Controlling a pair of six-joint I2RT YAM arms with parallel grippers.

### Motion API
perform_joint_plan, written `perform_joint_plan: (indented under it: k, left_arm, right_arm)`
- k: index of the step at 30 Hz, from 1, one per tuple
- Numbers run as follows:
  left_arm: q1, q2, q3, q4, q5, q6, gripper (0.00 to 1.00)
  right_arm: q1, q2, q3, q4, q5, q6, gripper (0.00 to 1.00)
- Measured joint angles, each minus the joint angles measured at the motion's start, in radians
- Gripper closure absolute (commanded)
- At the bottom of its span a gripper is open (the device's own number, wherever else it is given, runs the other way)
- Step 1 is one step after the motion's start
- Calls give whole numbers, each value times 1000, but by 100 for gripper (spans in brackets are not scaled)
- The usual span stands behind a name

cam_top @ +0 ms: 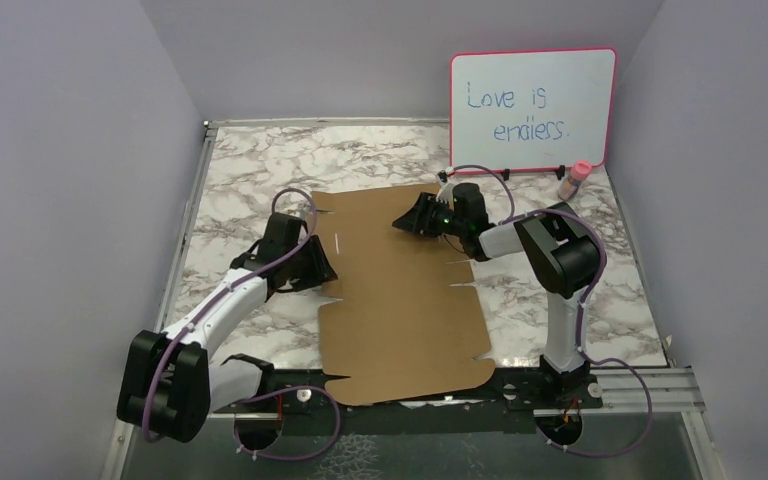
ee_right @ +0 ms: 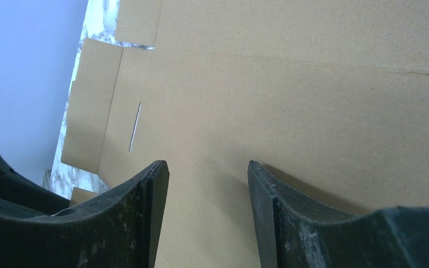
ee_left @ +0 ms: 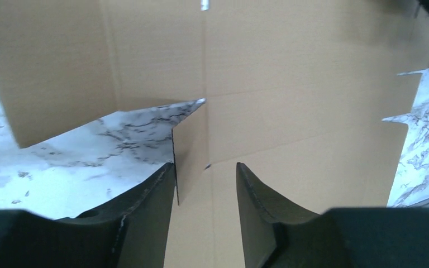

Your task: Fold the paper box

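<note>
paper box point(cam_top: 400, 300): a flat sheet laid on the marble worktop point(cam_top: 260, 170) between the arms. a raised flap point(ee_left: 191, 156) at its left edge is straddled, not pinched, by the parted left tool point(ee_left: 205, 167). the right tool point(ee_right: 206, 164) is held released above the far panel.

A marble-patterned table point(cam_top: 260, 165), white with grey veins, sits between plain lavender walls point(cam_top: 60, 150). At its far right corner a pink-framed whiteboard point(cam_top: 532, 108) stands upright on small black feet, with "Love is endless." handwritten in blue. Just beside its lower right corner stands a small bottle point(cam_top: 577, 180) with a pink cap. A metal rail point(cam_top: 640, 385) runs along the near edge.
</note>
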Motion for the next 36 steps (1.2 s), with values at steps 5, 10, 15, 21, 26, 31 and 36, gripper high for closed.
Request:
perform_joint_plan:
  k: [5,10,15,21,26,31,36]
  left_arm:
    - [-95,4,66,2,-56,-11,60]
    - [-182,51,119,2,-121,-23,60]
    - [-250,117,144,-2,-172,-31,58]
    - [-275,127,151,-26,-245,-38,44]
    - [-192,12,85,-23,-269,-37,44]
    - [-40,-85,-37,26,-201,-37,44]
    - [19,-84,-116,87,-112,-37,45]
  right_arm:
    - [0,2,-2,7,0,0,40]
    - [0,3,-3,11,0,0,40]
    - [0,4,-3,12,0,1,40]
    - [0,4,-5,14,0,0,40]
    - [0,4,-7,21,0,1,40]
    - [0,4,-9,24,0,1,40]
    - [0,5,-10,27,0,0,40]
